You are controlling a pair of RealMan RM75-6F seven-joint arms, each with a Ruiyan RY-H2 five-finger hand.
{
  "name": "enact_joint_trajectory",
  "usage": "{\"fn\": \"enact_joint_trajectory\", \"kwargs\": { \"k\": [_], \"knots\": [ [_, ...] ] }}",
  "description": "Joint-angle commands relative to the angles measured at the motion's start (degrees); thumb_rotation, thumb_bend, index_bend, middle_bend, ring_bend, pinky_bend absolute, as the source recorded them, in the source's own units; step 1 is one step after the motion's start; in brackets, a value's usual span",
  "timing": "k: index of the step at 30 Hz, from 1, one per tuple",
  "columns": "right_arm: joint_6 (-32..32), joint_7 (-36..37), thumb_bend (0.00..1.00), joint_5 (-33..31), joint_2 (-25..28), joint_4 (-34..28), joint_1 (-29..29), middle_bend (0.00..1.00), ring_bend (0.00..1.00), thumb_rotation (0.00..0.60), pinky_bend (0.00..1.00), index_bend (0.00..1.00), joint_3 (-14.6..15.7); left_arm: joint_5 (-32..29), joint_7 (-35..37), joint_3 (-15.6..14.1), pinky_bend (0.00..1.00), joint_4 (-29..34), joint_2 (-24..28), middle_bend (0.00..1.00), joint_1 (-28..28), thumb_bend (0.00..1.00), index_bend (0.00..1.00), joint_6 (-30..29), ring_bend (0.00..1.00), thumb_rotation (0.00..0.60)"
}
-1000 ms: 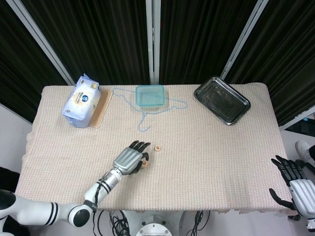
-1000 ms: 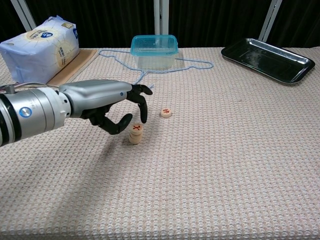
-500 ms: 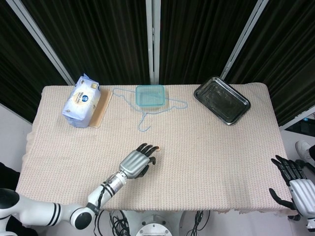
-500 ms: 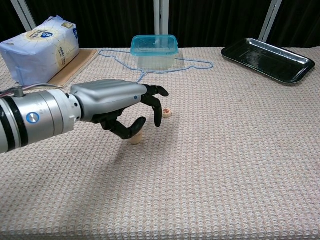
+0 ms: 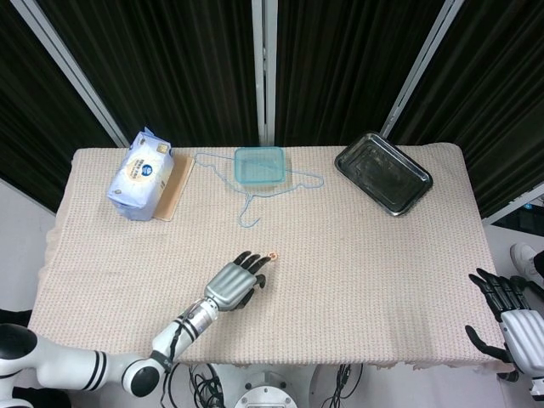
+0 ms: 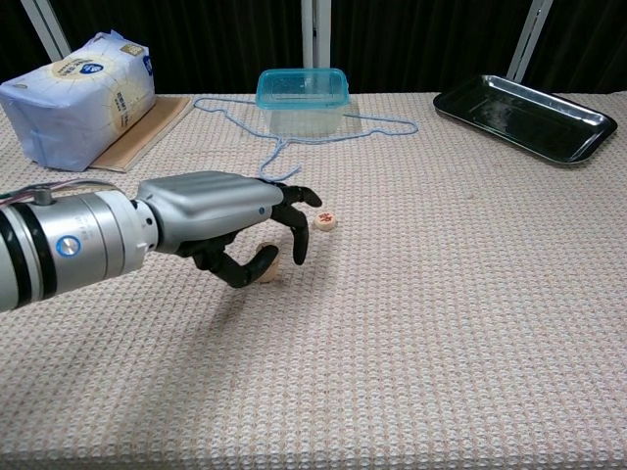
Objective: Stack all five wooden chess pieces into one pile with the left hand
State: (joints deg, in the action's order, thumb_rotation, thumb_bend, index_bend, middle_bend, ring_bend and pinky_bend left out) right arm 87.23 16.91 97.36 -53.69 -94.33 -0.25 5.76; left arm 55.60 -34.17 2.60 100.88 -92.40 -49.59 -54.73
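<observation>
Left hand [image 6: 230,220] open, fingers curled down, gripping nothing, hovering over pile [image 6: 266,271]. Pile sits under your palm, by thumb. Loose piece [image 6: 324,221] just beyond fingertips. Risk: your fingers clip pile reaching for piece, topple it. Pile mostly hidden behind thumb; height, piece count unclear. Right hand [image 5: 512,316] open, fingers apart, at table edge, cut off by frame.

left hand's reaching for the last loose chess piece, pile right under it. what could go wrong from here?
1. The left hand hovers over the pile, which shows only partly behind its curled fingers. A brush on the way could topple it.
2. The loose chess piece is small and lies flat on the cloth; the fingertips may push it away rather than pinch it.
3. From the head view the hand hides the pile, so alignment is hard to judge.
</observation>
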Motion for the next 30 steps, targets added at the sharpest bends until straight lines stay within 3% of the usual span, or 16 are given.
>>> {"fn": "enact_joint_trajectory", "kwargs": {
  "k": [1, 30],
  "knots": [
    [0.0, -0.1, 0.30, 0.0, 0.0, 0.0, 0.0, 0.00, 0.00, 0.600, 0.00, 0.00, 0.0, -0.1, 0.0, -0.1, 0.00, 0.0, 0.1, 0.00, 0.0, 0.67, 0.38, 0.0, 0.00, 0.600],
    [-0.4, -0.4, 0.30, -0.1, -0.2, -0.1, 0.1, 0.00, 0.00, 0.600, 0.00, 0.00, 0.0, -1.7, 0.3, -0.4, 0.00, 0.4, 1.2, 0.00, -0.3, 0.68, 0.41, 0.1, 0.00, 0.600]
  ]
}}
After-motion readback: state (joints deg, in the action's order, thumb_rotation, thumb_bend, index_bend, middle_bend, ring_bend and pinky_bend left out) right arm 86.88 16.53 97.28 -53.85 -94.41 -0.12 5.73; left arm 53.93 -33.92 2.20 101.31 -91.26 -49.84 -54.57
